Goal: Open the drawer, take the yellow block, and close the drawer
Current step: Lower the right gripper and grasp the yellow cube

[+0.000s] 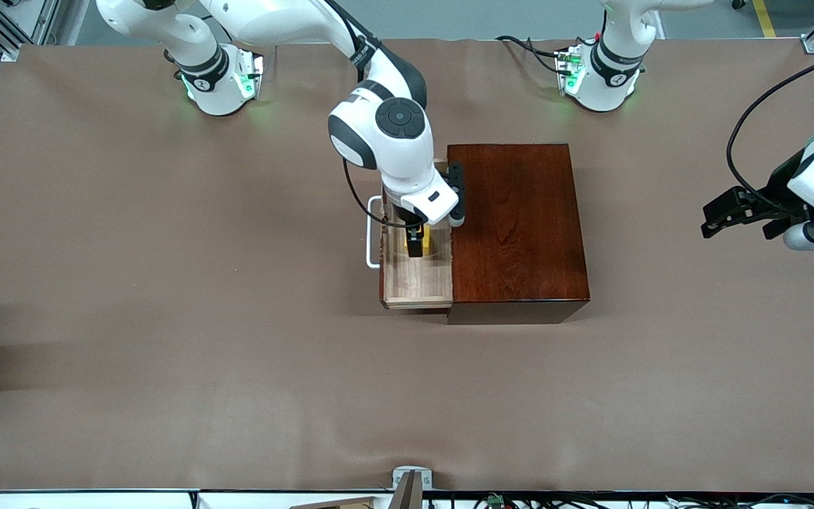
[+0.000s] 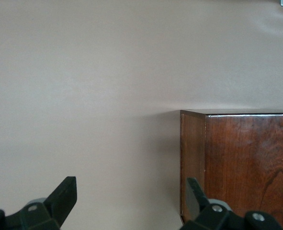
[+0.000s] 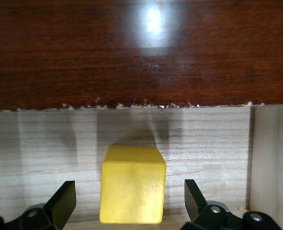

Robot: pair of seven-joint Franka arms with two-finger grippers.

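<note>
The drawer [image 1: 417,286] stands pulled out of the dark reddish-brown wooden box [image 1: 516,226] toward the right arm's end of the table, its white handle [image 1: 372,233] leading. The yellow block [image 3: 133,184] rests on the drawer's light-wood floor [image 3: 45,153], close to the box's edge [image 3: 141,52]. My right gripper [image 3: 130,201] is down inside the drawer, open, one finger on each side of the block with a gap on both sides. From the front the block [image 1: 437,240] peeks out beside the right gripper [image 1: 415,244]. My left gripper [image 1: 707,220] waits open at the left arm's end of the table.
The box [image 2: 246,163] shows in the left wrist view beside bare brown table cover, with the left gripper [image 2: 130,196] holding nothing. A metal bracket [image 1: 410,484] sits at the table's edge nearest the front camera.
</note>
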